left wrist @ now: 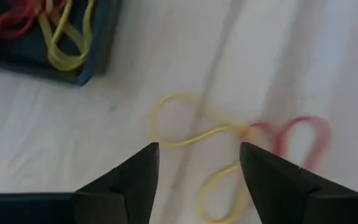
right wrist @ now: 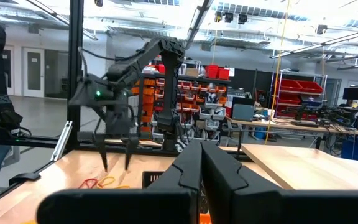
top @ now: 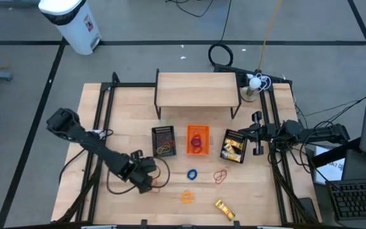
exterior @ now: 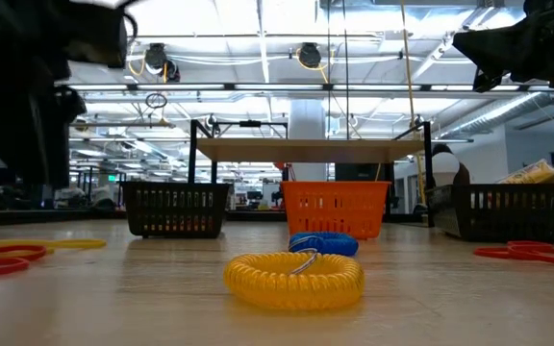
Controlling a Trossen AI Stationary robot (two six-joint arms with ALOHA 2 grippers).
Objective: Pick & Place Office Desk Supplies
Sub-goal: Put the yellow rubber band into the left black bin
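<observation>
Nearest the table's (top: 126, 102) front edge lies a yellow oblong piece (top: 225, 209), its long axis running diagonally toward the front right corner. Just behind it sits an orange coiled ring (top: 187, 196), then a blue coiled ring (top: 192, 173), with a red rubber band (top: 220, 176) to the right of the blue one.

At front left, the left gripper (top: 150, 180) hovers with its fingers (left wrist: 135, 180) spread open above a yellow rubber band (left wrist: 188, 127) and a red band (left wrist: 297, 134) that lie flat, tangled end to end on the wood.

Farther back stand three trays in a row. The left black mesh tray (top: 164, 140) holds red and yellow rubber bands; the orange tray (top: 197, 140) holds purple and red rings; the right black mesh tray (top: 234, 147) holds yellow pieces.

The right gripper (top: 257, 133) waits beside that right tray, fingers closed on nothing.
</observation>
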